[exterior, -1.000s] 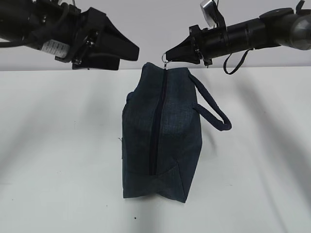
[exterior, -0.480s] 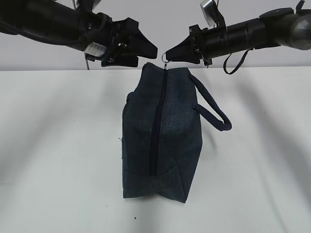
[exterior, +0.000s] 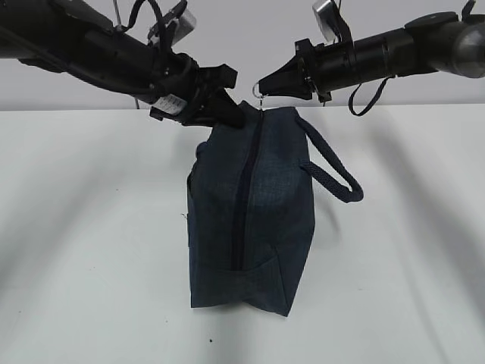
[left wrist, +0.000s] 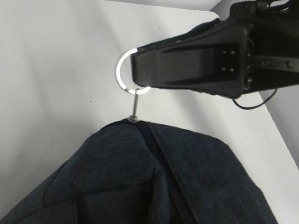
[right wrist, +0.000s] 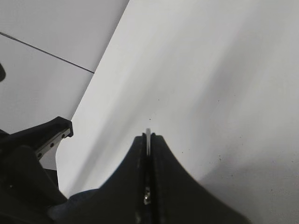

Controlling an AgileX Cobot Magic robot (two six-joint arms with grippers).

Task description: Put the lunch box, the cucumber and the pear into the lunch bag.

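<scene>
I had the lunch bag (exterior: 250, 212) lying on the white table (exterior: 91, 250), near the middle, with its zipper (exterior: 244, 189) running from the far end toward me and shut along the stretch I could see. My right gripper (exterior: 264, 86) hung over the bag's far end, its jaws pressed together on the metal ring pull (left wrist: 125, 71); most of the ring stuck out past the fingertips. My left gripper (exterior: 227, 114) sat at the bag's far left corner, touching or just above the fabric, and I could not tell how its jaws stood. The loop handle (exterior: 333, 174) stuck out on the right. Bare tabletop lay open on both sides and in front.
</scene>
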